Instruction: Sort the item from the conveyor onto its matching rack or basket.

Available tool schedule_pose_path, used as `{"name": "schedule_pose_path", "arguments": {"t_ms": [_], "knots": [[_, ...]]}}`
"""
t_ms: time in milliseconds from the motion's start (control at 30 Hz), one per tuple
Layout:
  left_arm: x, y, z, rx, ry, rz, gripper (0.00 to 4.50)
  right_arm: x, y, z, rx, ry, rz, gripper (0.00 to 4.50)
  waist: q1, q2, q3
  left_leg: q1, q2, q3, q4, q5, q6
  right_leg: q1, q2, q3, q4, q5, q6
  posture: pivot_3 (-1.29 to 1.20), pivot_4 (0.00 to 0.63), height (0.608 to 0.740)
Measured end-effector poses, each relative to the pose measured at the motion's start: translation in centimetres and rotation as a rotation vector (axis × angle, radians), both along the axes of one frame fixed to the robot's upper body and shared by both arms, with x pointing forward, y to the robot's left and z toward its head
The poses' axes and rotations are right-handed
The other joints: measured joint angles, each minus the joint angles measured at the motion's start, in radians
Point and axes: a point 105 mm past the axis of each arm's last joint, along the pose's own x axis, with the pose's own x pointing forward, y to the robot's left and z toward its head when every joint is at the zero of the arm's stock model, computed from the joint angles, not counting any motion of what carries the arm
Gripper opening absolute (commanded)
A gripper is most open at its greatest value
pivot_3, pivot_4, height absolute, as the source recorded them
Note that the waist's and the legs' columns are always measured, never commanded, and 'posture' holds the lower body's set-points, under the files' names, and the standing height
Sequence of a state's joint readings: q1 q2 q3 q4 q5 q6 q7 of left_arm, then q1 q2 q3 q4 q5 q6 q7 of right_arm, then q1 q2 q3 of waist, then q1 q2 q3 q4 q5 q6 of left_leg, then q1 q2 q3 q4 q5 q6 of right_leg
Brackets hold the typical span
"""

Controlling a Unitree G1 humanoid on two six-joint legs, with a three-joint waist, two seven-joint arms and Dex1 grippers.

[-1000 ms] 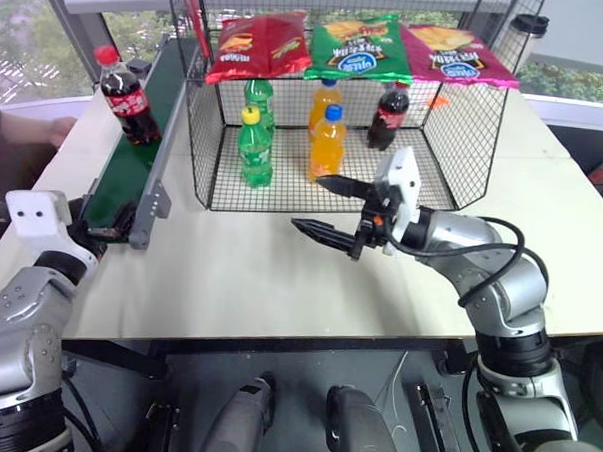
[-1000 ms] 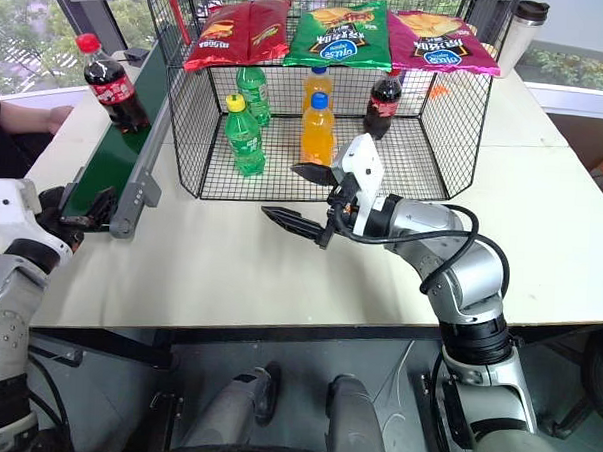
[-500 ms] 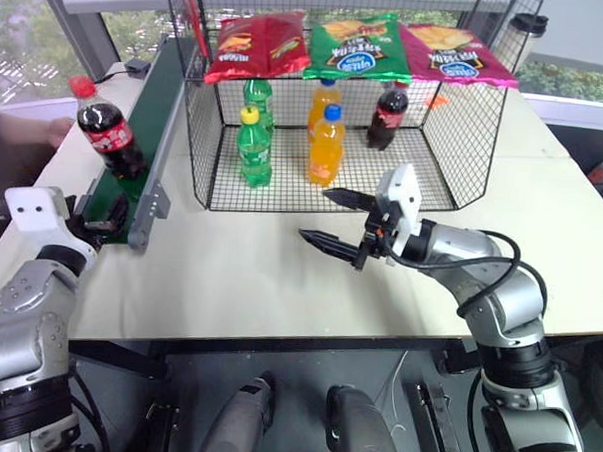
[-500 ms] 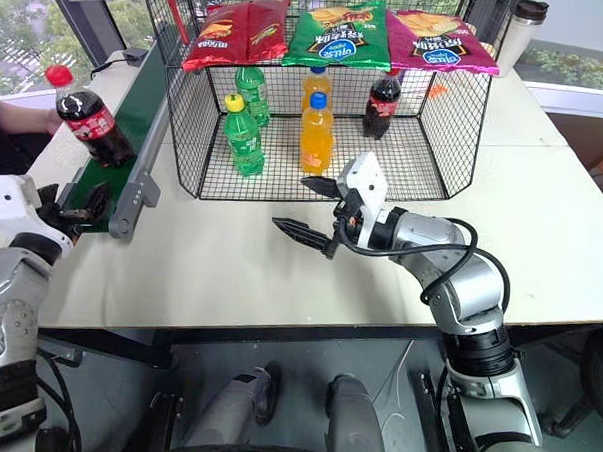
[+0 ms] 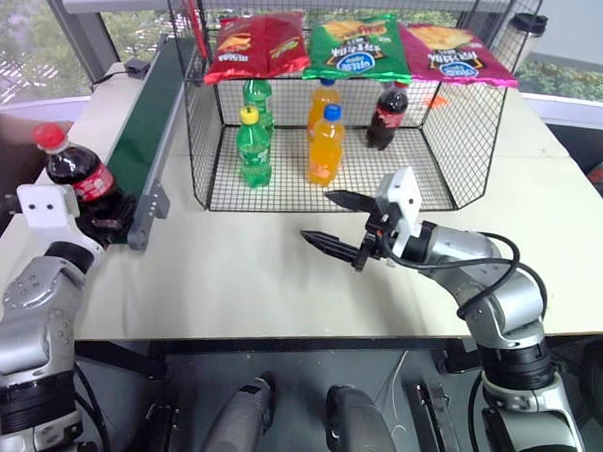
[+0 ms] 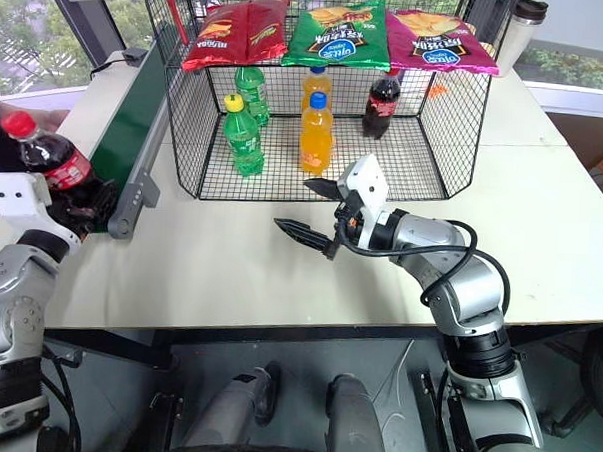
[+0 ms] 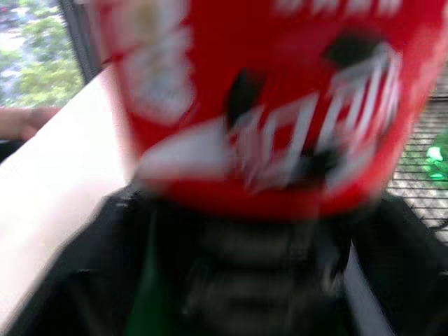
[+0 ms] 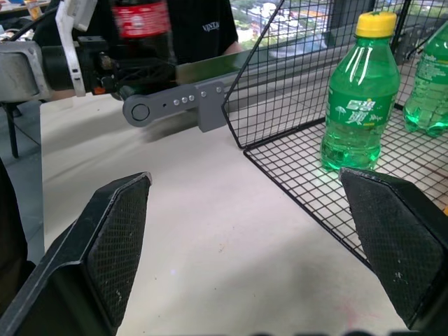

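Red-capped cola bottle (image 5: 76, 171) is sitting at the near end of the conveyor (image 5: 146, 119), tilted, with the left gripper (image 5: 107, 210) clamping its jaws on the bottle's lower body (label is crowding the left wrist view). Right gripper (image 5: 342, 223) is hovering over the table (image 5: 259, 284) in front of the black wire cage (image 5: 466, 133), jaws spread wide, holding nothing. Chip bags (image 5: 354, 46) are lying on the cage top.
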State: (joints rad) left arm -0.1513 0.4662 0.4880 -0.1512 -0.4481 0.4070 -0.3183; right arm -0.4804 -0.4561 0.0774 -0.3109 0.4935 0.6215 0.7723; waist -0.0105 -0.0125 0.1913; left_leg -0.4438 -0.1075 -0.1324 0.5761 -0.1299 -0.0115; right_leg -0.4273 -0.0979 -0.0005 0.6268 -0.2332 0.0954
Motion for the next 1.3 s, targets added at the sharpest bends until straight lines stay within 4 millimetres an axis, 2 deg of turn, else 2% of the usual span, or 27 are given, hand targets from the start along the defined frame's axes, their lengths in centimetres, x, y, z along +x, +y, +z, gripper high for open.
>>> {"name": "schedule_pose_path", "arguments": {"t_ms": [167, 267, 333, 400, 467, 533, 633, 833, 1000, 1300], "knots": [[0.2, -1.4, 0.6, -0.096, -0.007, -0.083, 2.96, 0.1, 0.0, -0.1, -0.002, 0.008, -0.008, 4.50, 0.000, 0.000, 0.000, 0.000, 0.000, -0.001, 0.000, 0.000, 0.000, 0.000, 0.000, 0.000, 0.000, 0.000, 0.000, 0.00, 0.150, 0.738], [0.6, -2.5, 2.5, -0.115, -0.032, -0.151, 2.96, 0.1, 0.0, -0.1, -0.002, 0.014, -0.011, 4.50, 0.000, -0.001, 0.001, -0.001, 0.000, -0.001, 0.000, 0.000, 0.000, -0.001, 0.000, -0.001, 0.000, 0.000, 0.000, 0.00, 0.150, 0.738], [0.7, -4.5, 4.3, -0.025, -0.041, -0.261, 2.96, 0.2, -0.1, 0.0, 0.001, 0.021, -0.015, 4.50, 0.001, -0.001, 0.001, -0.001, -0.001, -0.001, 0.000, 0.000, 0.000, -0.001, 0.000, -0.001, 0.000, 0.000, 0.000, 0.00, 0.150, 0.738], [0.8, -7.6, 5.3, 0.053, -0.050, -0.406, 2.96, 0.2, 0.1, 0.6, 0.013, 0.016, -0.005, 4.50, 0.001, -0.001, 0.001, -0.001, -0.001, 0.000, 0.000, 0.000, 0.000, 0.000, 0.000, 0.000, 0.000, 0.000, 0.000, 0.00, 0.150, 0.738], [0.7, -11.0, 4.5, 0.102, -0.020, -0.564, 2.96, 0.2, 0.3, 1.4, 0.025, 0.002, 0.008, 4.50, 0.000, -0.001, 0.001, 0.000, -0.001, 0.001, 0.000, 0.000, 0.000, 0.000, 0.000, 0.000, -0.001, 0.000, 0.000, 0.00, 0.150, 0.738], [0.7, -13.7, 2.5, 0.150, 0.047, -0.695, 2.96, 0.3, 0.3, 2.0, 0.035, -0.007, 0.009, 4.50, -0.001, -0.001, 0.001, -0.001, -0.001, 0.001, 0.000, 0.000, 0.000, 0.000, 0.000, 0.000, -0.001, 0.000, 0.000, 0.00, 0.150, 0.738], [0.8, -16.5, 0.1, 0.237, 0.112, -0.829, 2.96, 0.5, 0.0, 2.9, 0.061, -0.001, -0.003, 4.50, -0.004, -0.001, 0.001, -0.001, 0.000, 0.001, -0.001, 0.000, 0.000, -0.001, 0.000, 0.000, -0.001, 0.000, 0.000, 0.00, 0.150, 0.738], [1.1, -21.5, 0.2, 0.316, 0.024, -1.015, 2.96, -0.1, 0.3, 5.6, 0.096, -0.035, 0.013, 4.50, 0.001, 0.000, 0.001, -0.002, 0.000, 0.000, -0.001, 0.000, 0.001, -0.001, 0.000, 0.000, -0.003, 0.000, 0.000, 0.00, 0.150, 0.738], [0.9, -23.7, -1.3, 0.337, 0.028, -1.098, 2.96, -0.5, 0.6, 5.6, 0.089, -0.024, 0.017, 4.50, -0.002, 0.000, 0.001, -0.002, 0.000, 0.001, -0.001, 0.000, 0.001, -0.001, 0.000, 0.000, -0.004, 0.000, 0.000, 0.00, 0.150, 0.738], [0.5, -25.4, -1.8, 0.363, 0.008, -1.168, 2.96, -0.5, 0.3, 5.5, 0.073, -0.023, 0.010, 4.50, -0.001, 0.000, 0.001, -0.002, 0.000, 0.000, 0.000, 0.000, 0.002, 0.000, 0.000, -0.001, -0.003, 0.000, 0.000, 0.00, 0.150, 0.738]]}}
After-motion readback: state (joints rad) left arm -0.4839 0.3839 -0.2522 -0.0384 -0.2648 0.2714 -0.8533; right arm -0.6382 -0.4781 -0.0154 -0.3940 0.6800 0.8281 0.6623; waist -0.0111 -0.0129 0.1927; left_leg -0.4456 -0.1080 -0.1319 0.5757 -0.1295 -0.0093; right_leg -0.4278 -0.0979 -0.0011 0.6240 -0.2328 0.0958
